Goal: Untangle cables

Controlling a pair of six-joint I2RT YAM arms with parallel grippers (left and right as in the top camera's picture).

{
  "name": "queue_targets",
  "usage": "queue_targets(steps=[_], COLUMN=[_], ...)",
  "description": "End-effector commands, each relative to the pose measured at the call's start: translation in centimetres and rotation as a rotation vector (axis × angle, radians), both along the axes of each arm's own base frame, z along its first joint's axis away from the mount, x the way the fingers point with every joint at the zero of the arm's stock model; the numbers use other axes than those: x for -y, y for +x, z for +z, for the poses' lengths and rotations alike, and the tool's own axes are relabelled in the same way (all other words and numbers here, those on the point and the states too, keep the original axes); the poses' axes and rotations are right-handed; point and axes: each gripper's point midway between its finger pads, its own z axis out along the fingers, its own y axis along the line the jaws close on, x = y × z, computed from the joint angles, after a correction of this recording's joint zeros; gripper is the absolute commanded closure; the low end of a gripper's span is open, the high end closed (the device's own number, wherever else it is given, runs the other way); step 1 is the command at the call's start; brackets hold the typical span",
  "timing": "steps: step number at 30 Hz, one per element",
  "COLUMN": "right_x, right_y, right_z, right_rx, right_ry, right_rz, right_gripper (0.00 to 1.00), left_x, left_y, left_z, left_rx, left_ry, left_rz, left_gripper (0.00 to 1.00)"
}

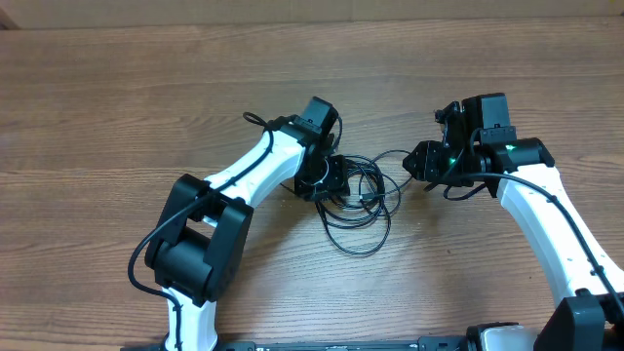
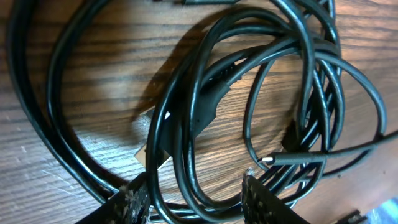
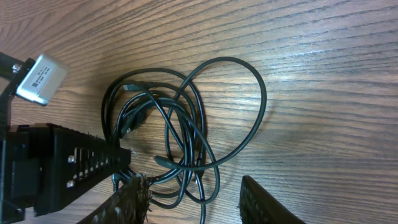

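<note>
Two rough, gritty fingers (image 2: 130, 202) of the left gripper (image 2: 194, 182) stand wide apart, clamping nothing, with smooth glossy loops of the cables (image 2: 186, 112) lying between and beyond them. The right gripper (image 3: 194, 182) is equally spread and empty, just beside the bundle. The thin black cords form one tangle, their number unclear; three small plug ends (image 3: 129, 89) show. Underneath is the grained brown wooden table (image 1: 117, 97)
</note>
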Motion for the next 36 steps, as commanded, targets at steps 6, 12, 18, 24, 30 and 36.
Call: queue_targets(steps=[6,12,18,24,30,36], right_x=[0.2,0.2,0.2,-1.2,-2.0,-2.6], right_y=[0.3,0.2,0.1,-0.1,-0.2,-0.1], right_z=[0.4,0.4,0.4,1.0,1.3,1.5], right_rx=[0.010,0.007,0.004,0.007,0.019,0.033], right_ry=[-0.006,-0.006,-0.006,0.070,0.104,0.106], right_rz=[-0.009,-0.008,-0.008,0.038,0.082,0.098], right_gripper=[0.55,0.55,0.55,0.46,0.45,0.45], left_x=[-1.7,-0.9,-0.4,0.4,3.3,4.5], left_y=[0.5,1.0,1.1,2.3,3.5,3.3], left_z=[-1.9,-1.9,-1.7,2.2,11.1,16.5], left_rx=[0.072,0.129,0.137,0.218,0.356,0.419], left_ry=[0.234,0.250,0.230,0.200,0.034,-0.068], left_rz=[0.129,0.129,0.115,-0.014,-0.161,-0.186], left_gripper=[0.52,0.57,0.96,0.96,0.96,0.96])
